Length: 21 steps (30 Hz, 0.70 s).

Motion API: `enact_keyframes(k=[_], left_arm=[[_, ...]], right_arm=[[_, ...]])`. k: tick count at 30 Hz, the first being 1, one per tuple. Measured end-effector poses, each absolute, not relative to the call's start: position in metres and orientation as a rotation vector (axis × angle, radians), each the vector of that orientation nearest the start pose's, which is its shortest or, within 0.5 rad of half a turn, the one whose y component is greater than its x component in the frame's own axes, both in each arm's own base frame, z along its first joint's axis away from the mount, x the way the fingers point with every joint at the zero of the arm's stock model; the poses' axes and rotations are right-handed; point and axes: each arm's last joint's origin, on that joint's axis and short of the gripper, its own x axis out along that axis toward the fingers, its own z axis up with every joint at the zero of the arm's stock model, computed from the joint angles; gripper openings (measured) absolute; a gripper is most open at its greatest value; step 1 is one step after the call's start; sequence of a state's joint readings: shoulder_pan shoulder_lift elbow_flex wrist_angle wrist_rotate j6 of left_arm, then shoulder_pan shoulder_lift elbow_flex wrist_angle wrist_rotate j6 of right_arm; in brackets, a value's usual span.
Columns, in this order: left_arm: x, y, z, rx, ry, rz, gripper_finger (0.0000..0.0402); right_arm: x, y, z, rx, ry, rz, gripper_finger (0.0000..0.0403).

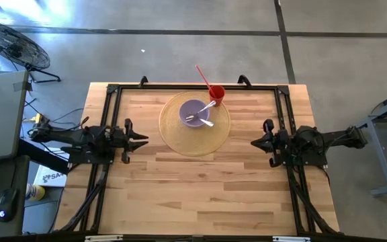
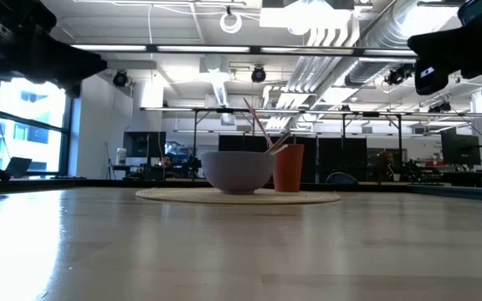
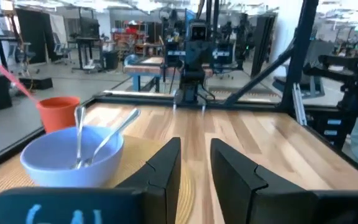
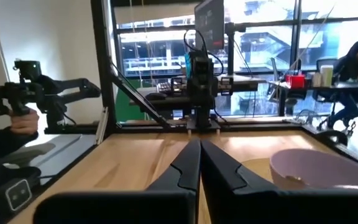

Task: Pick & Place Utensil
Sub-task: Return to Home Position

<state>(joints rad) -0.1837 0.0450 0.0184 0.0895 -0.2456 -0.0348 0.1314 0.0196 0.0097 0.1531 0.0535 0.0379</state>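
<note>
1. Both silver utensils (image 1: 207,107) sit inside the purple bowl (image 1: 183,107), heads down and handles sticking out over the rim. They cross each other. I can't tell which one has the tines.
2. The bowl is on a round woven mat (image 1: 180,138) toward the far side of the wooden tabletop (image 1: 200,188).
3. An orange cup (image 1: 216,93) stands just beside the bowl at the edge of the mat, with a pink straw (image 1: 203,76) leaning out of it.
4. The left pincer (image 1: 143,140) hangs over the left side of the tabletop, well apart from the bowl. Its fingers are apart with a clear gap between them and nothing in it.
5. The right pincer (image 1: 254,142) hangs over the right side, facing the left one across the tabletop. Its fingers are pressed together at the tips, with nothing in them.
6. The right wrist view also catches a person's hand (image 4: 18,121) off past the tabletop, gripping a dark handle.
</note>
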Motion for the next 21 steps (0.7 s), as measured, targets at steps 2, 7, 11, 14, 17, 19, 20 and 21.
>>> enact_keyframes(k=[2, 7, 11, 14, 17, 19, 20, 21], left_arm=[[0.0957, -0.0104, 0.1746, -0.043, -0.04, 0.067, 0.0078], [0.0942, -0.0107, 0.1766, -0.025, -0.03, 0.052, 0.0042], [0.0957, -0.0123, 0.1738, -0.011, -0.061, 0.004, 0.0008], [0.0955, -0.0149, 0.1766, 0.029, -0.097, -0.086, 0.0004], [0.095, -0.0164, 0.1792, 0.052, -0.128, -0.137, 0.0002], [0.0951, -0.0164, 0.1788, 0.072, -0.125, -0.135, 0.0001], [0.0952, -0.0163, 0.1787, 0.087, -0.126, -0.134, 0.0002], [0.0951, -0.0164, 0.179, 0.101, -0.13, -0.134, 0.0002]], right_arm=[[0.0967, 0.0112, 0.1795, 0.076, -0.134, 0.082, 0.0002], [0.0971, 0.0112, 0.1789, 0.083, -0.128, 0.079, 0.0002], [0.0973, 0.0111, 0.1786, 0.083, -0.124, 0.075, 0.0006], [0.0974, 0.0111, 0.1786, 0.083, -0.125, 0.074, 0.0006], [0.0973, 0.0111, 0.1787, 0.083, -0.125, 0.074, 0.0004], [0.0973, 0.0111, 0.1786, 0.083, -0.125, 0.075, 0.0003], [0.0973, 0.0111, 0.1787, 0.083, -0.125, 0.075, 0.0003], [0.0973, 0.0111, 0.1786, 0.083, -0.125, 0.075, 0.0003]])
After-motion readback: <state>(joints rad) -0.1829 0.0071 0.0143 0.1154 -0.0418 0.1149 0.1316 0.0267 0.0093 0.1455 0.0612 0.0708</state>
